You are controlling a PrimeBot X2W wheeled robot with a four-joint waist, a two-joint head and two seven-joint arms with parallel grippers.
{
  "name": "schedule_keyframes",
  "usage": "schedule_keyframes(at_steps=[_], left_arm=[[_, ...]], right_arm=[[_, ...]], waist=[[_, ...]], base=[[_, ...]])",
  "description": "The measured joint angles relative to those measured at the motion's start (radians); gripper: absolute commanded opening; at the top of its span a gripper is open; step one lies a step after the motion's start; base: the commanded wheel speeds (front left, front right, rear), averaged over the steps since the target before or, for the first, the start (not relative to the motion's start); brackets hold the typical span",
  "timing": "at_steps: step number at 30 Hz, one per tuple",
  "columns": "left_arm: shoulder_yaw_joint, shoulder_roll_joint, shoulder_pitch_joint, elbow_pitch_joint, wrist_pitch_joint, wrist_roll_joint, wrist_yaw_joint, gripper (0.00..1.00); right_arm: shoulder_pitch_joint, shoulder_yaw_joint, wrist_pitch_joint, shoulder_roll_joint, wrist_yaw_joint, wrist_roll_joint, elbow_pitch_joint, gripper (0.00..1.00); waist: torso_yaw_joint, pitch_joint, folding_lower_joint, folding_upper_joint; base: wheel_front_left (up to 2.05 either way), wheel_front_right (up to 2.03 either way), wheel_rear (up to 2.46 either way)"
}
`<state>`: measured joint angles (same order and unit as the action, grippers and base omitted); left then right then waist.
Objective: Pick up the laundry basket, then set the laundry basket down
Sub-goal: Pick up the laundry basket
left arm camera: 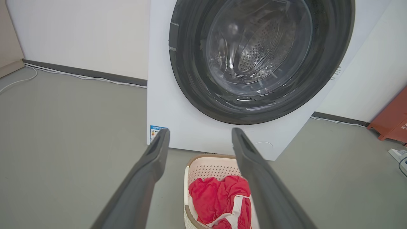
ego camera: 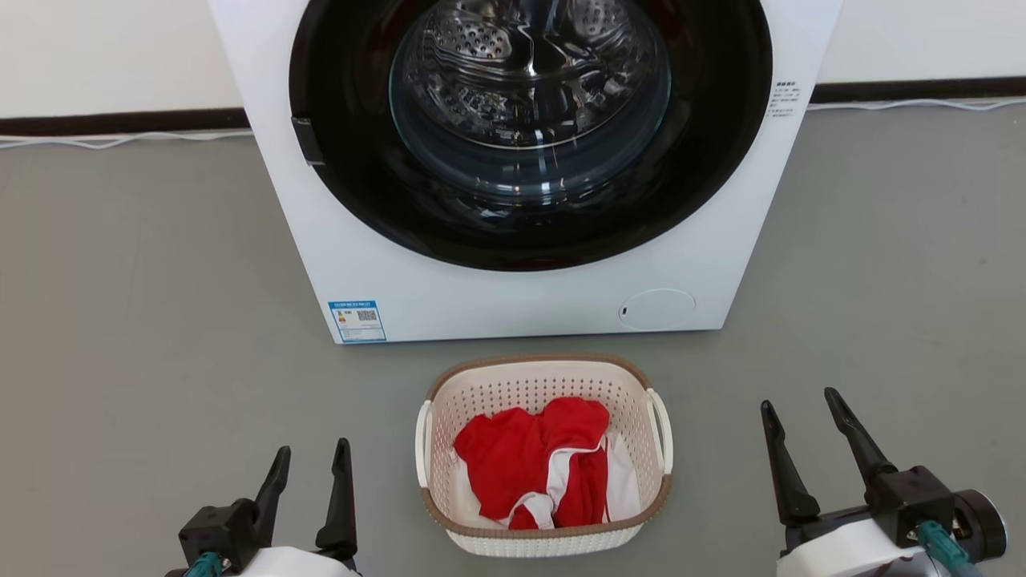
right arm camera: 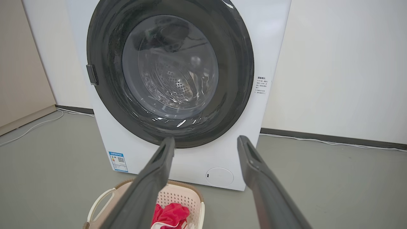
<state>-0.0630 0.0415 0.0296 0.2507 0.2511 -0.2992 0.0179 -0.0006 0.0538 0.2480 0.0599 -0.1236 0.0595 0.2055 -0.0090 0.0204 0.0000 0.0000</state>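
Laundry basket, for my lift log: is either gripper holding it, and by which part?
Nothing is held. The left gripper and right gripper are open, flanking the laundry basket without touching it.

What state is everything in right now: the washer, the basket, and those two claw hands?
washing machine: door shut.
laundry basket: upright on the floor, not gripped.
clothes: red and white, crumpled inside the basket.
left gripper: open, empty.
right gripper: open, empty.

Small cream-white perforated plastic laundry basket [ego camera: 545, 546], brown woven-look rim, white loop handles. Stands upright on grey floor [ego camera: 160, 336] near white washing machine [ego camera: 481, 296] (red-and-white clothes [ego camera: 521, 457] inside).
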Motion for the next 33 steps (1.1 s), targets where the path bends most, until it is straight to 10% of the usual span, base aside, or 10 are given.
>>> schedule_keyframes(at_steps=[18, 33], left_arm=[[-0.076, -0.001, -0.195, 0.081, 0.002, -0.002, 0.006, 1.00], [-0.206, -0.008, -0.644, 0.496, 0.006, -0.075, -0.018, 1.00]], right_arm=[[-0.180, 0.057, 0.000, -0.010, -0.001, -0.024, 0.094, 1.00], [-0.562, 0.062, 0.000, -0.005, -0.001, 0.023, 0.524, 1.00]], waist=[[0.001, 0.208, 0.0000, 0.0000], [0.016, 0.528, 0.0001, 0.0000]], base=[[0.00, 0.00, 0.00], [0.00, 0.00, 0.00]])
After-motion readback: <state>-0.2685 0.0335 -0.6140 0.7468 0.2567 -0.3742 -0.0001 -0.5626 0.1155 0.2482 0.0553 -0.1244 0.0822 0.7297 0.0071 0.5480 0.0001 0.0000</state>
